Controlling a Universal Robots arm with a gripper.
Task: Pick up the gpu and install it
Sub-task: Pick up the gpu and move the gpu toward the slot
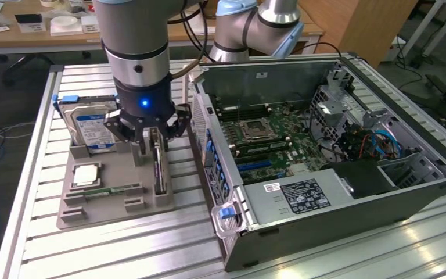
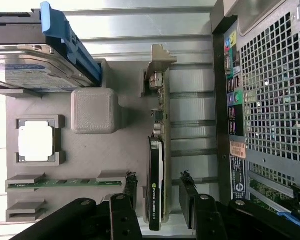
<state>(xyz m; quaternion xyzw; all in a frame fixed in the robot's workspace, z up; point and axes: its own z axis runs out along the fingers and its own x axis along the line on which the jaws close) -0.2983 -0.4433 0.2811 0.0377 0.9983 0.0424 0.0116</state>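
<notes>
We see the gripper (image 2: pixel 158 175) directly above the gpu (image 2: pixel 157 125); its fingers (image 2: pixel 131 190) are apart, straddling the card without touching; the gpu's long axis follows the tray's (image 2: pixel 130 130) edge beside the computer case (image 2: pixel 275 90).

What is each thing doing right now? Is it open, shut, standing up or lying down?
Claw: open, a finger on each side of the graphics card.
Graphics card: standing on edge in the gray tray.
Hard drive: standing upright in the tray.
Processor chip: lying flat in its pocket.
Memory stick: on edge in its slot.
Computer: side cover off, insides showing.
</notes>
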